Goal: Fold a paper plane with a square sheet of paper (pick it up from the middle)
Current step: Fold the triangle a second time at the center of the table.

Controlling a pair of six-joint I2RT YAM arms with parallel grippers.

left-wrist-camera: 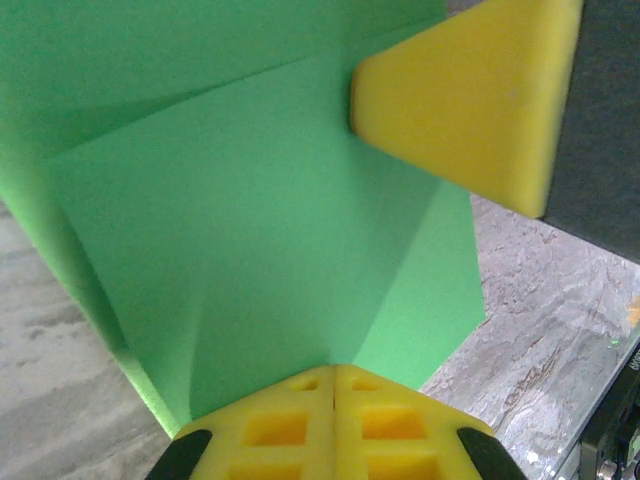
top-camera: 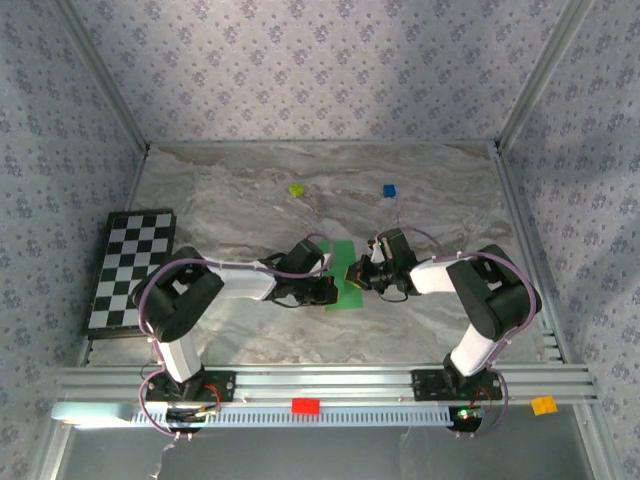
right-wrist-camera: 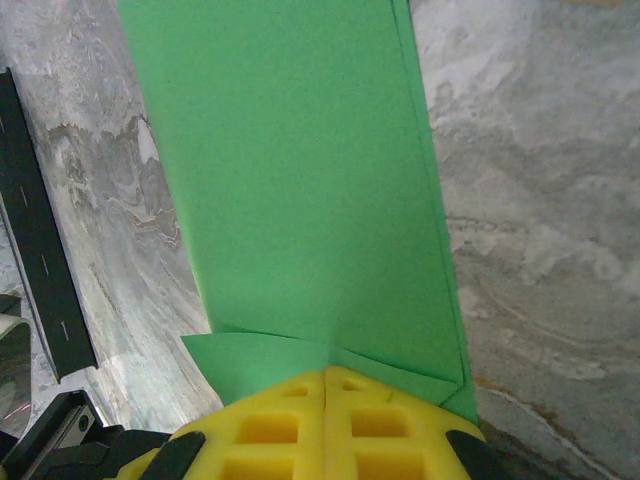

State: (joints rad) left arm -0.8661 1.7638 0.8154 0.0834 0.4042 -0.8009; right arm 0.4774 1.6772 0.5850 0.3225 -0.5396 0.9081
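Left fingers (left-wrist-camera: 275, 425) and right fingers (right-wrist-camera: 270, 425) each pinch the plain green, creased sheet of paper (top-camera: 342, 298) mid-tabletop (top-camera: 250, 190).

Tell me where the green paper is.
In the top view the green paper is mid-table, gripped by the left gripper on its left and the right gripper on its right.

Green paper sheet (left-wrist-camera: 250, 230), creased and folded, pinched at its near edge by the closed left gripper (left-wrist-camera: 333, 385); right gripper's yellow pad (left-wrist-camera: 470, 100) against its upper-right corner; marbled table (left-wrist-camera: 540, 300) beneath.
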